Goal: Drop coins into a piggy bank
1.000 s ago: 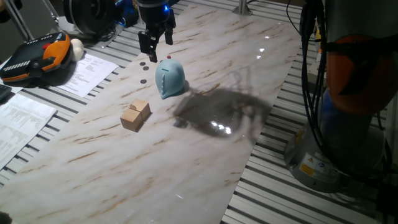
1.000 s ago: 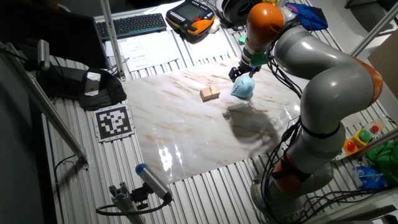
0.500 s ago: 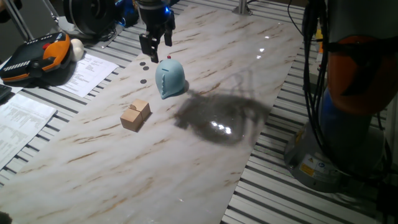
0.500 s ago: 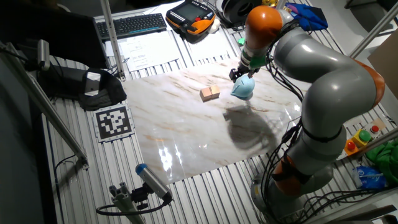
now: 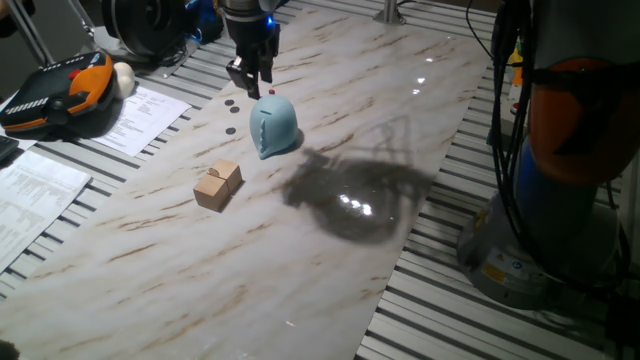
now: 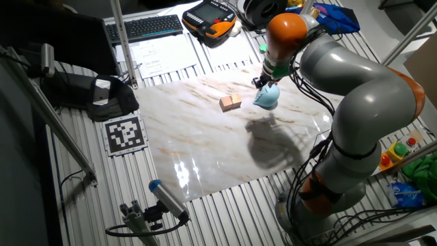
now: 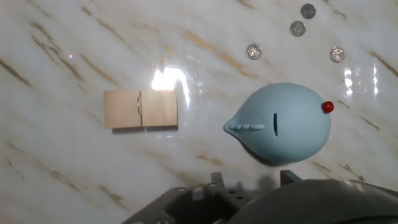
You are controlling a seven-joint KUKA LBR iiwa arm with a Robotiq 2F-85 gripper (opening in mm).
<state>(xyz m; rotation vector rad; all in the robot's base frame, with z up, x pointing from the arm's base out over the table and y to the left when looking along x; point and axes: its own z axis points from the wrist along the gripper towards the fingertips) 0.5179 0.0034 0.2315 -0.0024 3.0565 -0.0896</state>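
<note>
Piggy bank (image 7: 286, 123): light blue, dome-shaped, standing on the marble-patterned table (image 5: 330, 260). The hand view looks straight down on it; a dark slot runs across its top, a small red dot sits on one end, and a ridged, pointed tip on the opposite end faces the blocks.

Coins (image 7: 253, 51): four small silvery discs lying flat on the table in a loose cluster, just beside the bank on its red-dot side, none touching it. In one fixed view they appear as dark specks to the left of the bank.

Wooden blocks (image 7: 141, 109): two tan pieces side by side, touching, near the bank's pointed end.

Tool (image 5: 248, 80): poised above the table just beyond the far left edge of the bank, fingers pointing down. How far the fingers are parted cannot be told, but they grip nothing.
</note>
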